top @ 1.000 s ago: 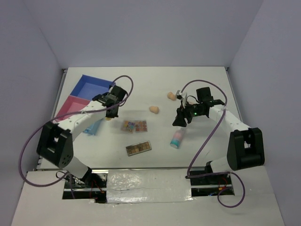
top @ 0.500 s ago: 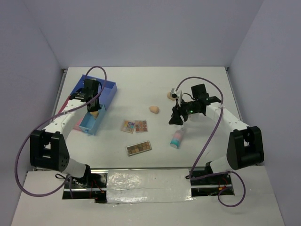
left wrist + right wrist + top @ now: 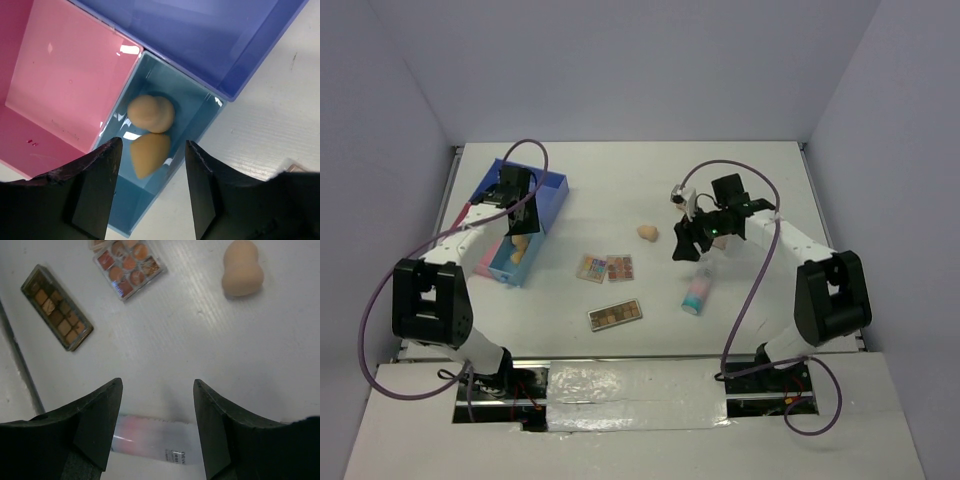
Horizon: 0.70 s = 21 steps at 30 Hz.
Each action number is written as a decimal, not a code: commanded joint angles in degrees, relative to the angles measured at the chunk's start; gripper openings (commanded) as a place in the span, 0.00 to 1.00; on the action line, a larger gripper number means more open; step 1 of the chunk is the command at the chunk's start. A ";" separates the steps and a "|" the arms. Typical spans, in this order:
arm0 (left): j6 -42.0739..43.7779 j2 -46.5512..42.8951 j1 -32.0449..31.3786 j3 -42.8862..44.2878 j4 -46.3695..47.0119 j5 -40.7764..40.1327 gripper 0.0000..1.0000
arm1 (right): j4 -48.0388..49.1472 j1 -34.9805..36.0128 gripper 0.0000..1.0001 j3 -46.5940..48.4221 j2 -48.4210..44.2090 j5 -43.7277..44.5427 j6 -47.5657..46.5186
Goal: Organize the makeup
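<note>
Left claw (image 3: 152, 145) gapes over two sponges (image 3: 150, 114) in the tray (image 3: 65, 75); right claw (image 3: 157, 385) gapes above the tube (image 3: 150, 437).

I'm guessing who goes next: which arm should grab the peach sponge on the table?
Probably right. The right gripper, open, hovers near that sponge; the left gripper is far off, over the teal compartment.

We note left arm (image 3: 462, 234) and right arm (image 3: 790, 245): white links, black joints, looping purple cable (image 3: 524, 142) on each; fingers (image 3: 92, 190) matte black, tapered.
</note>
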 commanded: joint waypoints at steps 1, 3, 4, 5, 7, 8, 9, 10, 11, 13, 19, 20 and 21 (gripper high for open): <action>0.74 -1.12 0.33 3.45 0.75 0.50 0.66 | 5.73 1.30 0.66 5.12 3.19 7.19 9.31; 0.66 -2.26 0.42 3.54 0.49 1.02 0.65 | 5.39 2.70 0.67 7.41 7.23 9.66 12.77; 0.57 -3.92 0.42 3.37 0.49 1.90 0.63 | 4.95 3.23 0.68 9.95 8.63 11.67 16.52; 0.57 -4.98 0.42 3.02 0.49 2.43 0.62 | 4.95 3.76 0.68 11.10 9.95 12.91 18.65; 0.22 -8.65 0.42 1.79 1.10 4.79 0.61 | 4.51 5.26 0.70 14.35 13.73 15.37 23.73; -0.22 -10.25 0.33 1.18 1.36 5.76 0.62 | 4.59 5.78 0.70 15.32 14.87 16.51 25.60; -0.48 -11.74 0.33 0.56 2.23 6.90 0.63 | 4.51 6.92 0.71 17.51 17.32 17.66 27.27; -0.75 -15.24 0.42 -1.27 2.85 9.09 0.65 | 3.72 7.37 0.71 18.66 18.56 18.89 28.50; -1.10 -17.10 0.42 -2.34 3.38 10.16 0.68 | 3.63 7.63 0.71 19.72 19.80 19.68 30.86; -2.24 -22.53 0.42 -5.23 5.23 12.35 0.77 | 3.54 8.60 0.71 22.09 22.69 20.74 32.11; -5.32 -34.51 0.50 -9.64 5.67 12.63 0.87 | 4.24 10.18 0.68 25.43 27.89 26.19 32.12; -5.76 -35.56 0.50 -9.81 5.41 12.19 0.88 | 4.16 10.01 0.67 26.05 28.50 27.41 33.68; -5.85 -37.23 0.59 -10.08 5.06 12.01 0.88 | 4.50 10.18 0.66 26.32 28.94 28.03 33.87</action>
